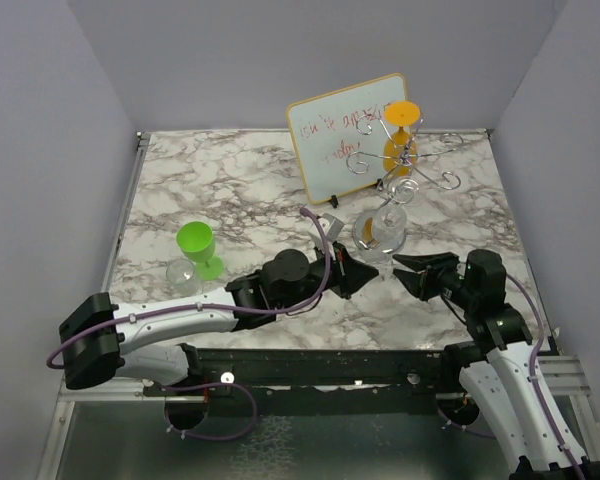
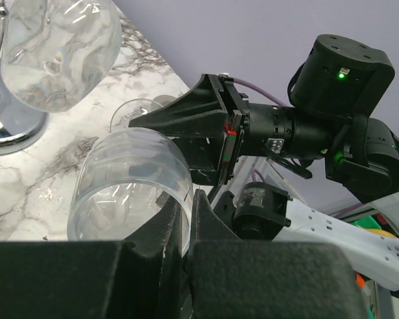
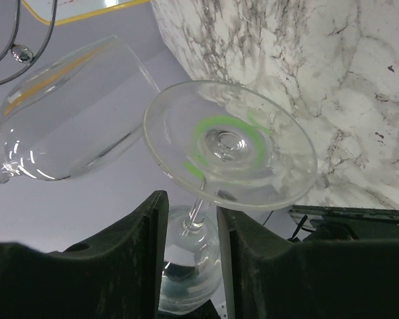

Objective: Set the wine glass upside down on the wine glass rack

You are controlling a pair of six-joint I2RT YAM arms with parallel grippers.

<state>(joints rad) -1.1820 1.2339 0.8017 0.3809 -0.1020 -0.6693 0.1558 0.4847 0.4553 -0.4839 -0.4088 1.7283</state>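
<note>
A clear wine glass (image 2: 126,183) lies sideways in the air between my two grippers. My left gripper (image 2: 189,199) is shut on the rim of its bowl. In the right wrist view its round foot (image 3: 229,143) faces the camera. My right gripper (image 3: 191,205) is open, with a finger on each side of the thin stem and not touching it. The two grippers, left (image 1: 363,272) and right (image 1: 405,268), meet just in front of the silver wire rack (image 1: 408,165). An orange glass (image 1: 401,130) and a clear glass (image 1: 386,225) hang upside down on the rack.
A tilted whiteboard (image 1: 340,135) with red writing stands left of the rack. A green glass (image 1: 198,245) and a clear glass (image 1: 183,272) stand on the marble table (image 1: 240,190) at the left. The rack's shiny disc base (image 2: 10,129) is close to the held glass.
</note>
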